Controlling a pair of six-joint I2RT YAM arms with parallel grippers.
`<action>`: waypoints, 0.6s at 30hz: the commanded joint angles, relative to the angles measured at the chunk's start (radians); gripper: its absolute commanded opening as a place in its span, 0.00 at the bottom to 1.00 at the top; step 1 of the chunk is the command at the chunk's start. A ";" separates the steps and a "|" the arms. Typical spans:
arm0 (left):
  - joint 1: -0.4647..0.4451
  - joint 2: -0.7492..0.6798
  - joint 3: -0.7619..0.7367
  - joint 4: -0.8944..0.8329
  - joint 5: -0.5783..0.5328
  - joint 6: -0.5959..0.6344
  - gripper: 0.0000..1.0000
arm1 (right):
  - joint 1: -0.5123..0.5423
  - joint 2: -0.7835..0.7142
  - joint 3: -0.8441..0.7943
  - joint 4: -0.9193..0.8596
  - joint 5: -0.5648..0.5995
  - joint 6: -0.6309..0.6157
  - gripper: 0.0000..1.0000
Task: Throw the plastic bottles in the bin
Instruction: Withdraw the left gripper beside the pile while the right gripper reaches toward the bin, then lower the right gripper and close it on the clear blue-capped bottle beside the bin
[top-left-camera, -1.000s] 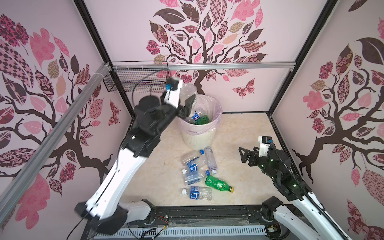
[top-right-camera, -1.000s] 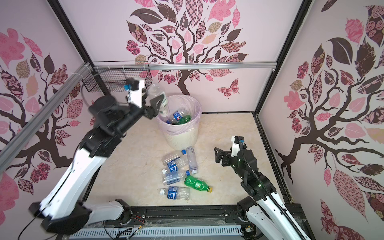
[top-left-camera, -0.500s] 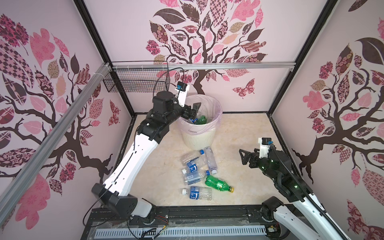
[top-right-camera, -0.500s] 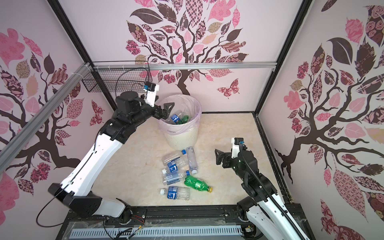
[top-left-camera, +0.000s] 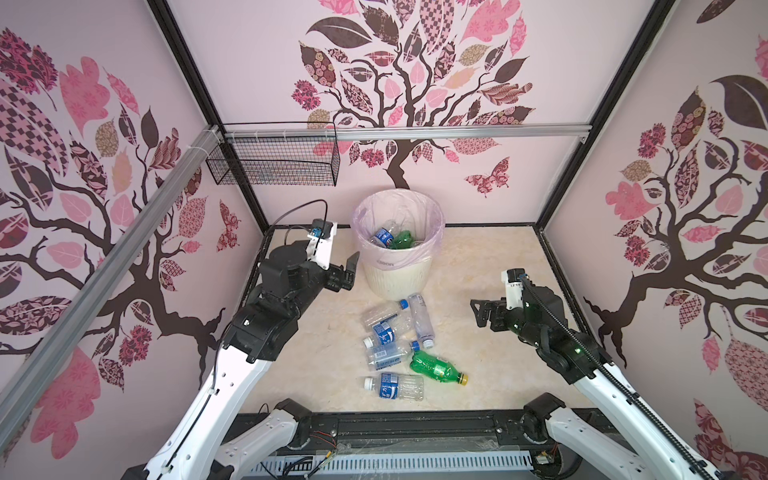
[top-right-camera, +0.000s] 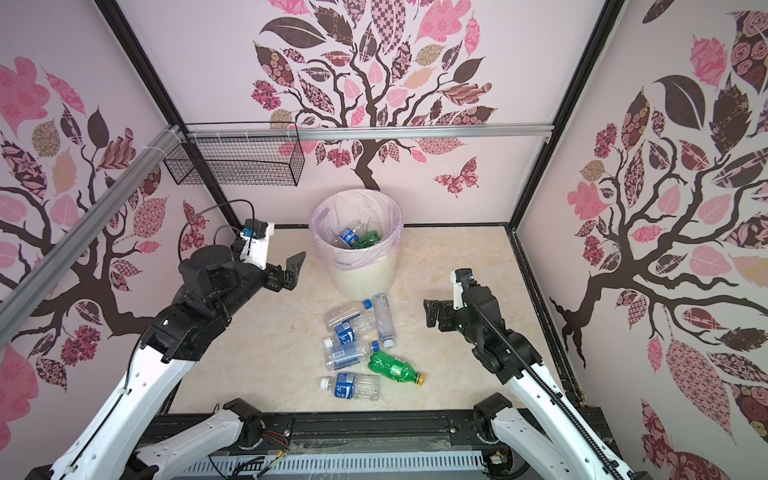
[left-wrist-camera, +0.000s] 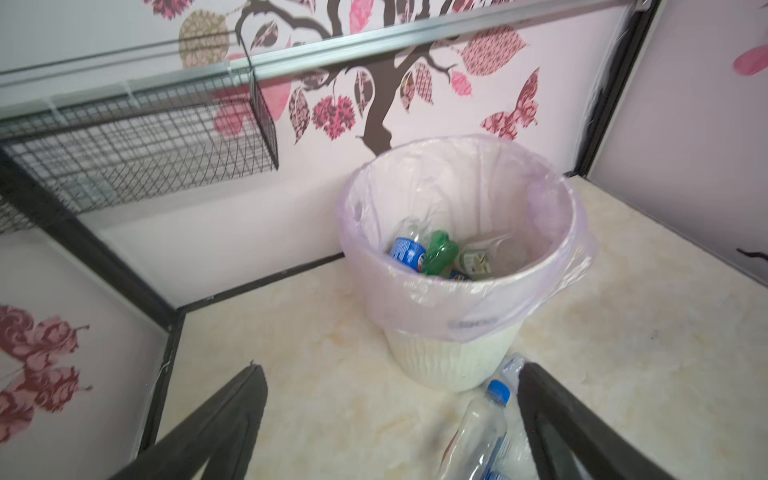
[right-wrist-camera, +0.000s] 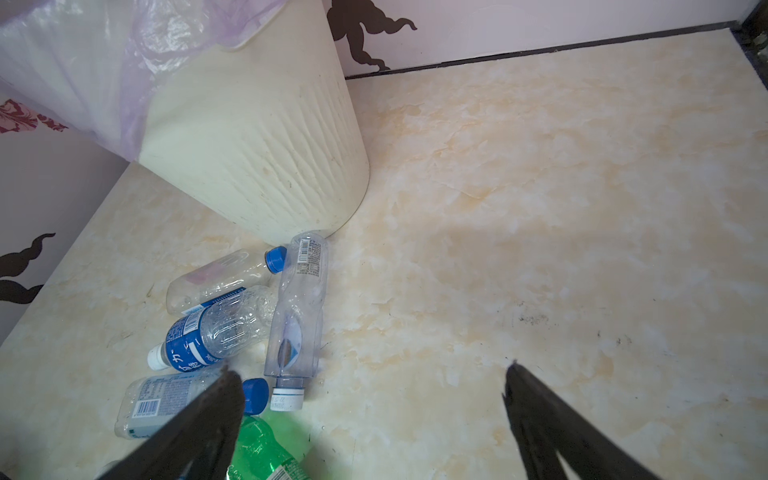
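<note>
Hovering empty with fingers spread wide, the left gripper (top-left-camera: 349, 272) beside the bin (top-left-camera: 399, 274) and the right gripper (top-left-camera: 478, 313) near six plastic bottles (top-left-camera: 390, 332) clustered on the floor (top-left-camera: 482, 249) could, I judge, send one rolling away, since the touching bottles shift easily.

— What sort of place is this?
— A lab-built robot test booth, dressed up like a corner of a home. The panel walls (top-left-camera: 498, 75) carry pink-and-brown tree decals and meet at black frame posts (top-left-camera: 181, 62), with aluminium rails (top-left-camera: 457, 132) strapped across.
— And underfoot?
— A marble-look floor board (top-left-camera: 490, 257). Two arms (top-left-camera: 232, 374) are bolted to a black base rail (top-left-camera: 415, 424) at the near edge, with loose wiring (top-left-camera: 320, 436) there. A wire mesh basket (top-left-camera: 274, 166) hangs far left.
</note>
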 joint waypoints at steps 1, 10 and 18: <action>0.004 -0.060 -0.076 -0.052 -0.094 0.004 0.98 | -0.004 0.041 0.053 -0.046 -0.053 -0.017 1.00; 0.004 -0.231 -0.278 -0.093 -0.181 -0.056 0.98 | -0.001 0.156 0.062 -0.045 -0.171 -0.012 0.90; 0.004 -0.317 -0.372 -0.059 -0.154 -0.083 0.98 | 0.085 0.318 0.122 -0.032 -0.150 -0.024 0.84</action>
